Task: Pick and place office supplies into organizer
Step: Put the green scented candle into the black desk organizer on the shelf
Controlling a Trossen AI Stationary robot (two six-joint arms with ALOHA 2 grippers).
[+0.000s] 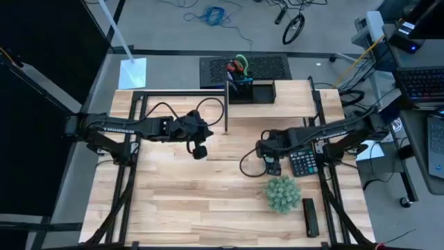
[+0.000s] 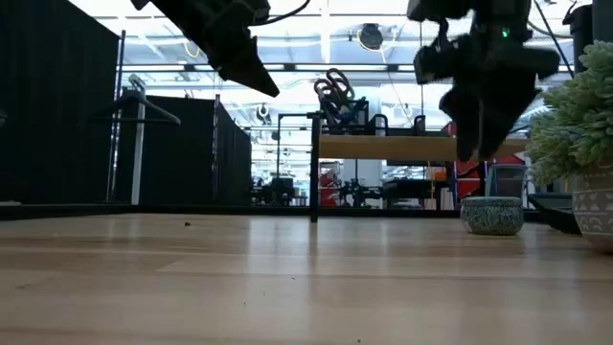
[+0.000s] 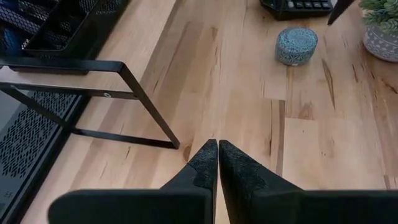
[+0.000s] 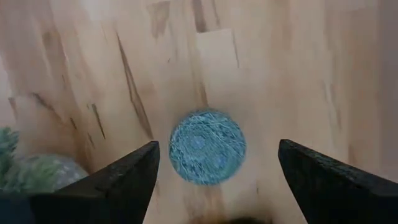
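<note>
Blue-grey round textured disc (image 4: 207, 147) lies on wood table (image 1: 208, 201) just beside black calculator (image 1: 302, 164). Right gripper (image 4: 217, 165) above disc, fingers wide apart, empty. Left gripper (image 3: 217, 163) closed, empty, well apart from disc.

I have the right gripper (image 4: 214, 177) hanging above the table toward its right edge, pointed straight down, fingers (image 4: 118, 180) spread wide. My left gripper (image 3: 217, 168) hovers off the surface near the table's middle, angled downward, fingertips pressed together and holding nothing. Both arms reach inward from opposite table edges.
</note>
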